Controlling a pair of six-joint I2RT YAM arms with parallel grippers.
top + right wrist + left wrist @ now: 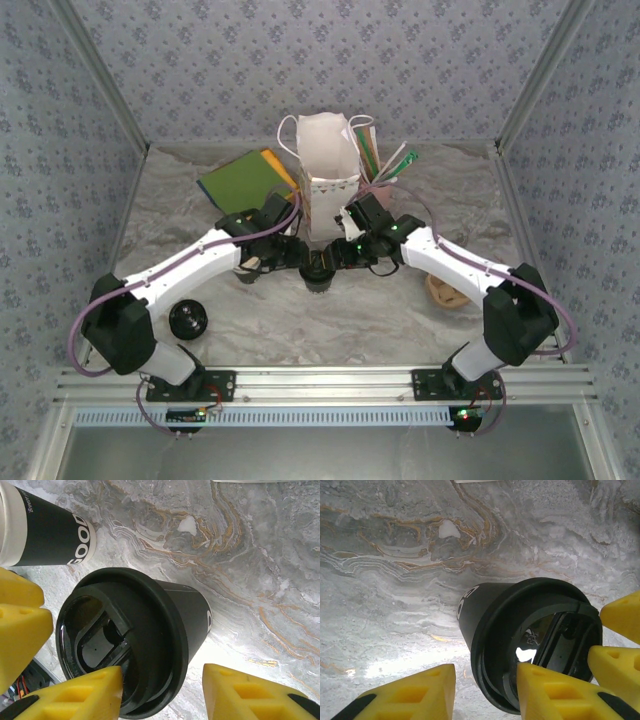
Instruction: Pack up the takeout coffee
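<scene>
Not packed yet: the takeout coffee [319, 272] stands mid-worktop [350, 325], just before the paper bag [328, 150]. My left gripper [486, 674] and right gripper [162, 672] flank its lid, half-open, clamping nothing.

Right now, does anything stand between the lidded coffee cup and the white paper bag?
Nothing visible does. The lidded coffee cup stands in front of the white paper bag, with bare marbled table between them. The second cup sits to its left.
</scene>
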